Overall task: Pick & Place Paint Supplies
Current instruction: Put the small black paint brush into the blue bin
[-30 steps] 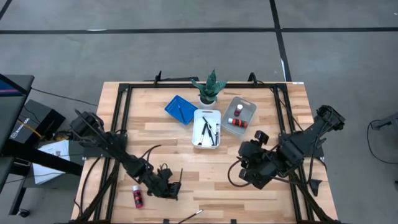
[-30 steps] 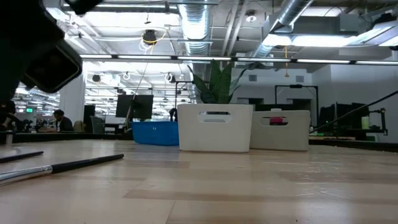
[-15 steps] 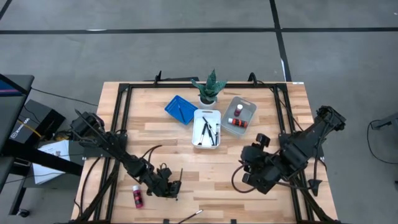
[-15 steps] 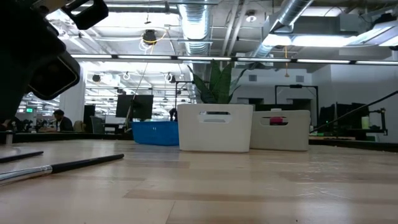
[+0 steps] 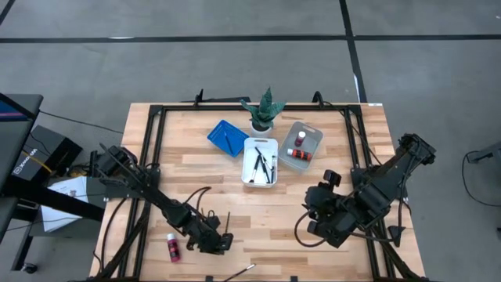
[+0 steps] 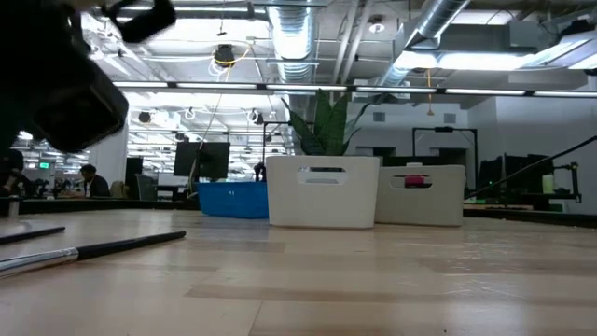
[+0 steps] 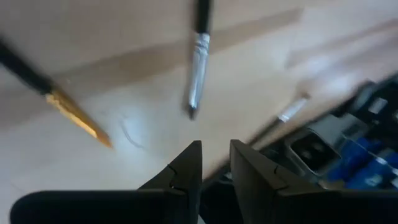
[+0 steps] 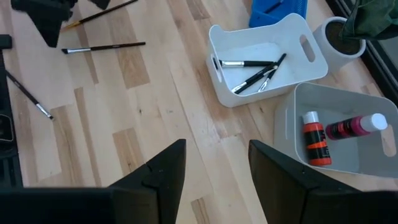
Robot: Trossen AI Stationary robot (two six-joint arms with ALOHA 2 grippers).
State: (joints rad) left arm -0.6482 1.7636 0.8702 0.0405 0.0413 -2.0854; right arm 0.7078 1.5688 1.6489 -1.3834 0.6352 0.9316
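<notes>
Left hand [image 5: 218,241], 7 o'clock on surface [image 5: 258,211]: fingers nearly together, empty, above brush [image 7: 198,59]. Right hand [image 8: 214,165]: open, empty. Risk: thin brush rolls aside as the fingers close.

The wooden table [image 5: 313,243] carries 3 trays near its far middle: a blue tray [image 5: 228,137], a white tray [image 5: 261,161] and a grey tray [image 5: 302,144], with a potted plant [image 5: 263,110] just behind them. Near the front left lie a pink bottle [image 5: 173,247] and loose paintbrushes [image 8: 104,47].
</notes>
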